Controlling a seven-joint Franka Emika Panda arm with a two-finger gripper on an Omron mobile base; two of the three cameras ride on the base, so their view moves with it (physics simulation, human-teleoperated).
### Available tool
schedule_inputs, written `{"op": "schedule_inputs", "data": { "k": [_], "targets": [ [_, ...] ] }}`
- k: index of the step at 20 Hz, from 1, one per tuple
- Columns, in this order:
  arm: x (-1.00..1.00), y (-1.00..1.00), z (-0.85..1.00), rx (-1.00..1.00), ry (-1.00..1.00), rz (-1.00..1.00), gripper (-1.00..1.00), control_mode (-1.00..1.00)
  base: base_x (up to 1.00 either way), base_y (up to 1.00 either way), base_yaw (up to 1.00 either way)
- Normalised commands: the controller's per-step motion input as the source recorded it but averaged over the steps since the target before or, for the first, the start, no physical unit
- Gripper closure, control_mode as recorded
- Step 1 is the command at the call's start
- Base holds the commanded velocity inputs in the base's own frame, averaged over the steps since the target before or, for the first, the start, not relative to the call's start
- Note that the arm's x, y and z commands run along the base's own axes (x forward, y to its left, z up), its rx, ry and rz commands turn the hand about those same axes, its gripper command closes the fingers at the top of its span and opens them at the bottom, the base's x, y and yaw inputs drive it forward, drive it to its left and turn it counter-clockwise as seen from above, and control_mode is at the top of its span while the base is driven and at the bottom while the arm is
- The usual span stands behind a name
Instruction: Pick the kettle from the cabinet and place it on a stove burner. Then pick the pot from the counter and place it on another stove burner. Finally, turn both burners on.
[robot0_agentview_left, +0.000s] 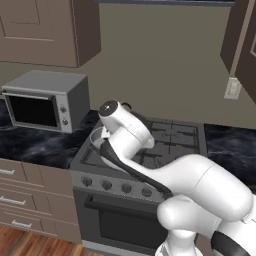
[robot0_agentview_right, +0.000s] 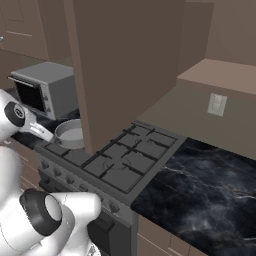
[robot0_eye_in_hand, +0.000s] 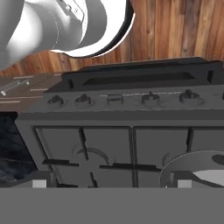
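Note:
The wide grey pot (robot0_agentview_right: 70, 134) sits on the front left burner of the grey range; its rim also peeks out behind my arm (robot0_agentview_left: 96, 135). In the hand view the pot (robot0_eye_in_hand: 197, 168) lies at the bottom right, beside the dark square grates (robot0_eye_in_hand: 89, 153). My gripper (robot0_eye_in_hand: 111, 186) hangs above the stove top, open, fingertips (robot0_eye_in_hand: 41, 182) far apart and nothing between them. The row of round knobs (robot0_eye_in_hand: 83, 100) runs along the range front. The kettle is hidden. An open brown cabinet door (robot0_agentview_right: 125, 70) covers the middle of the right base view.
A grey microwave (robot0_agentview_left: 45, 100) stands on the black marble counter (robot0_agentview_left: 35, 142) left of the range. More counter (robot0_agentview_right: 200, 195) stretches to the right. Wall cabinets (robot0_agentview_left: 45, 30) hang above. Brown drawers (robot0_agentview_left: 25, 195) and the oven door (robot0_agentview_left: 120, 222) lie below. My white arm (robot0_agentview_left: 190, 185) blocks much of the stove.

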Motion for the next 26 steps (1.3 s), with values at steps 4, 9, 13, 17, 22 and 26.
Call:
{"op": "schedule_inputs", "data": {
  "k": [4, 9, 13, 17, 22, 26],
  "targets": [
    [-0.16, 0.05, 0.1, -0.08, 0.0, 0.0, -1.0, -1.0, 0.0, 0.0, 0.0],
    [-0.05, 0.1, 0.04, -0.09, 0.03, 0.0, -1.0, -1.0, 0.0, 0.0, 0.0],
    [-0.17, 0.15, -0.03, -0.06, -0.01, 0.0, -1.0, -1.0, 0.0, 0.0, 0.0],
    [-0.12, 0.25, -0.11, 0.0, -0.07, 0.0, -1.0, -1.0, 0.0, 0.0, 0.0],
    [-0.16, 0.2, -0.12, 0.0, -0.08, 0.0, -1.0, -1.0, 0.0, 0.0, 0.0],
    [-0.16, 0.16, -0.08, 0.0, -0.05, 0.0, -1.0, -1.0, 0.0, 0.0, 0.0]
  ]
}}
